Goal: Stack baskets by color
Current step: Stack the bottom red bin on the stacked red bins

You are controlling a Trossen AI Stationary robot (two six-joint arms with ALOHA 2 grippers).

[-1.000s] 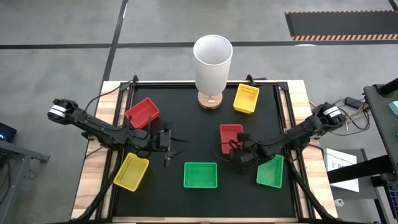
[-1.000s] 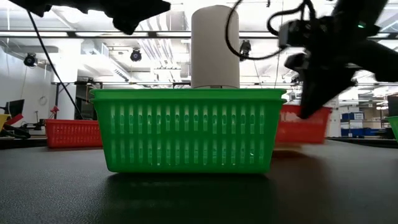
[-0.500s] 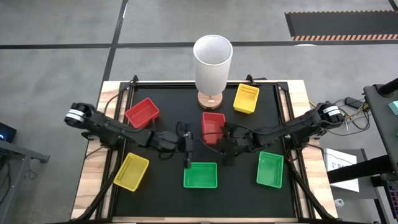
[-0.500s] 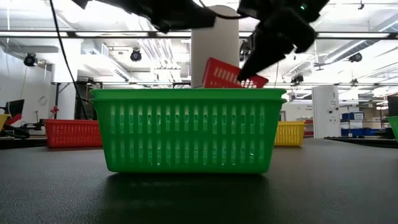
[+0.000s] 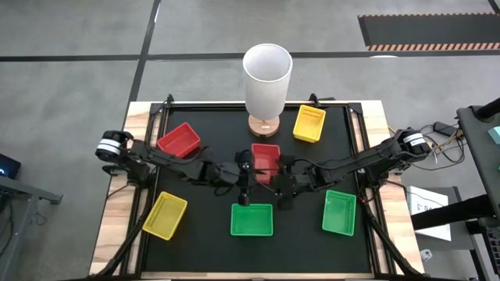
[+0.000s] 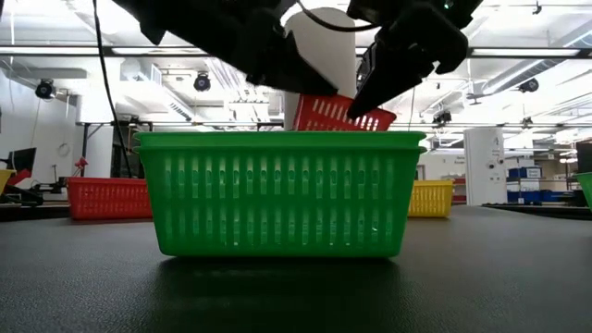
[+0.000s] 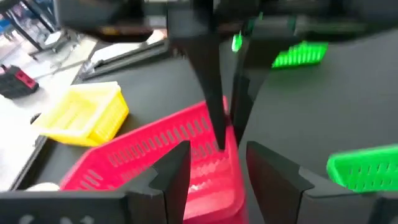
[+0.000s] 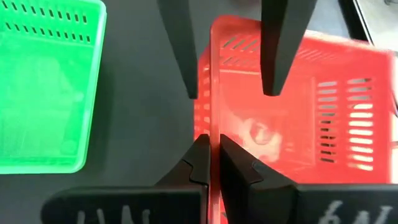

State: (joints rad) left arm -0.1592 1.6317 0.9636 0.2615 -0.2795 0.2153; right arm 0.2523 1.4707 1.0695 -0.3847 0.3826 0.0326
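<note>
Red-pink plastic mesh basket (image 5: 266, 161), raised tilted just in front of the tall white cylinder (image 5: 267, 80), is pinched by its wall in the right pincer (image 5: 286, 187) while the left pincer (image 5: 244, 185) is spread around the same wall, seemingly for a handover.

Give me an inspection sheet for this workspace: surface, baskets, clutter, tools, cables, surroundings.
Surface: black mat on a wooden table.
Baskets: six seen; red at back left, red one lifted mid-table, yellow at back right and front left, green at front centre and front right.
Clutter: tall white cylinder on a wooden base.
Tools: right tool shut on the lifted red basket's wall; left tool open around the same wall.
Cables: loose leads off the table's right edge.
Surroundings: grey floor, striped mat.
</note>
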